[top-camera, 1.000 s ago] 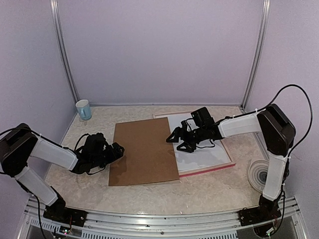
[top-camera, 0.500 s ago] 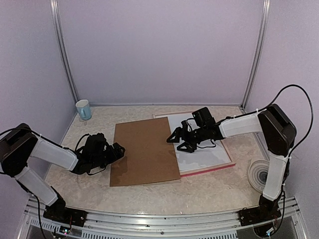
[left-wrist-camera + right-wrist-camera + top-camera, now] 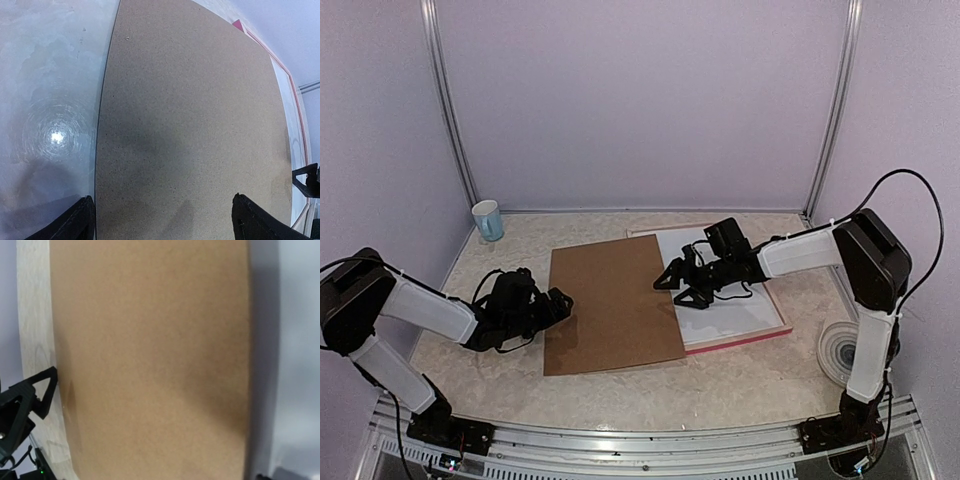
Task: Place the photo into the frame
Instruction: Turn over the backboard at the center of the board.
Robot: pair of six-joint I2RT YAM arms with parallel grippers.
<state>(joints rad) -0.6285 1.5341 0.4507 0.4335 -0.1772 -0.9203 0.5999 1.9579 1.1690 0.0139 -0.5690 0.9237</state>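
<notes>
The frame (image 3: 772,303) lies flat right of centre, its pink rail round a white sheet (image 3: 740,308). The photo's printed side is nowhere in view, and I cannot tell whether that white sheet is it. A brown backing board (image 3: 612,305) lies flat at the centre, its right side overlapping the frame's left part. My left gripper (image 3: 558,303) is low at the board's left edge, jaws wide open across the board (image 3: 190,115). My right gripper (image 3: 677,285) hovers open at the board's right edge, over the frame. The right wrist view is mostly board (image 3: 150,350).
A pale blue cup (image 3: 488,220) stands at the back left corner. A round white disc (image 3: 840,350) lies by the right arm's base. Metal posts and lilac walls close in the table on three sides.
The board has slid a little to the right, further over the frame, with my left gripper following at its left edge. The right gripper has hardly moved.
</notes>
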